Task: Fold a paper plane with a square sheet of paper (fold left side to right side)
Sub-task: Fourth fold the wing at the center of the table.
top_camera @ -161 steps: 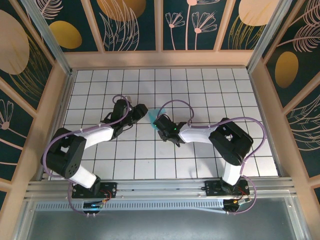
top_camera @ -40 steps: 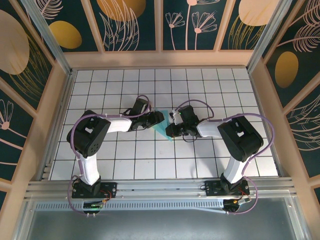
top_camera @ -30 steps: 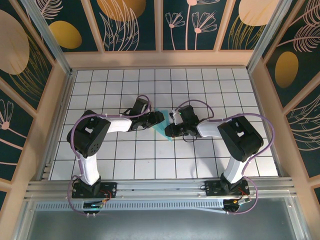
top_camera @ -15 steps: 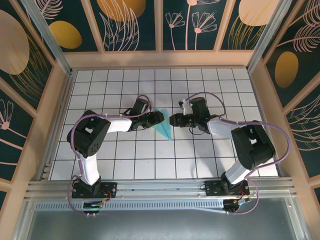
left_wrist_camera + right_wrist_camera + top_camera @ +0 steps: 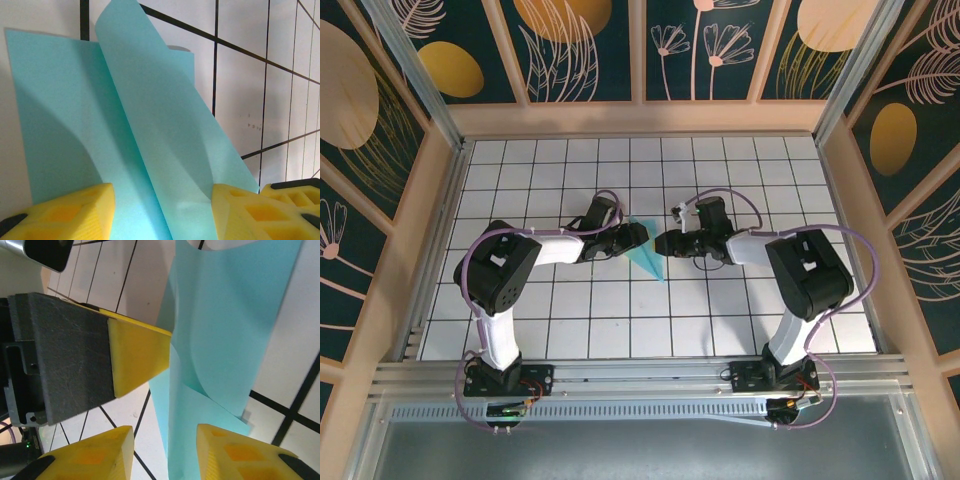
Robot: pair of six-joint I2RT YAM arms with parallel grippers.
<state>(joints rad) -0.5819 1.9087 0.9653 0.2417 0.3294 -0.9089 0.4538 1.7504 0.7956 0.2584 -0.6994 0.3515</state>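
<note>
right pincer [image 5: 164, 440]: and it's off! A second ago it sat over the near end of the square sheet of paper [image 5: 650, 262]. Now we see it drawn back to the paper's right side, jaws parted and clamping nothing, with one paper edge running loose between them.
left pincer [image 5: 161, 192]: holding still now. Its jaws are spread just as before, and it sits opposite the right pincer with the paper lying between its fingers, nothing pinched.
sheet: it lies between the two pincers on the white grid table [image 5: 720, 320]. Just ahead of the left pincer, one flap rears up and curls over instead of lying flat.
what it means: we judge the flap was let go before any crease set. So the left-to-right fold is brought over but not pressed, and the dart is a long way off.
hidden: the sheet's near end is cut off at both sets of fingers. We can't tell whether the left fingertips press the paper or hover. The crease line is buried under the raised flap, and from above the jaws are too small to read.
</note>
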